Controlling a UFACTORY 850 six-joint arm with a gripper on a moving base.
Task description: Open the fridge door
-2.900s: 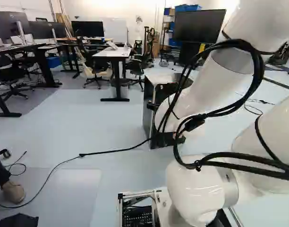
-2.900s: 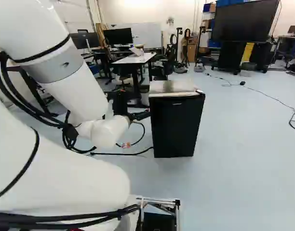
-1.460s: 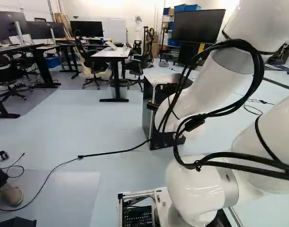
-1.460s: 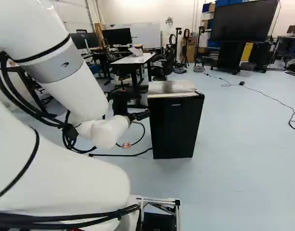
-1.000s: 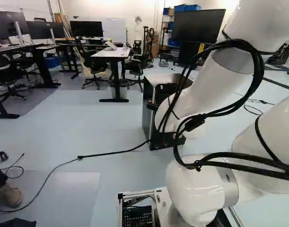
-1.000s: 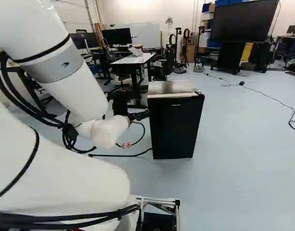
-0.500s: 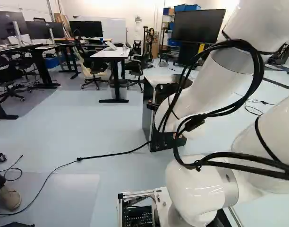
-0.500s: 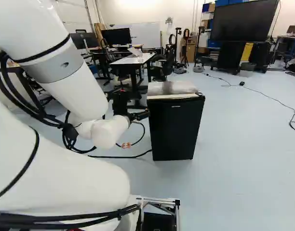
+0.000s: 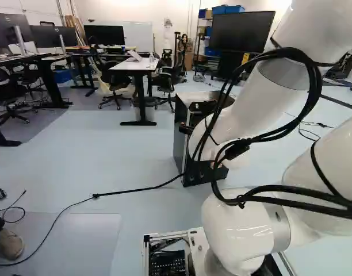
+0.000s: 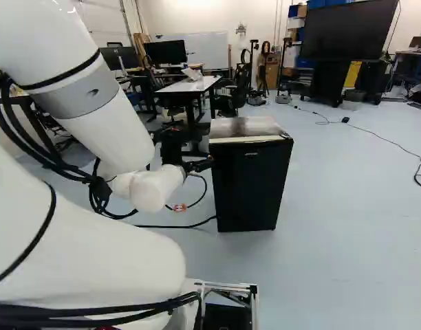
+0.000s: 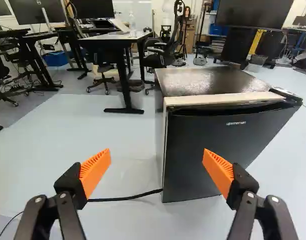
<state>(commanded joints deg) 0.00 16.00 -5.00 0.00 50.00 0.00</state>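
Jaws wide apart, fridge [image 11: 208,82] ahead and to their right.
Orange pads [image 11: 96,171] face each other across a gap; fridge door [image 11: 193,132] looks shut, upright ahead of the jaws. Black cable [image 11: 128,198] runs along the floor [image 11: 128,175] from the fridge's foot, low ahead of them. Desk [image 11: 110,37] stands well beyond.

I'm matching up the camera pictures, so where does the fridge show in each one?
Left base view: fridge just right of middle, partly behind the arm.
Right base view: just right of middle, its front in view.
Wrist view: ahead of the open hand.
Shared landmark: white-topped desk beyond the fridge.
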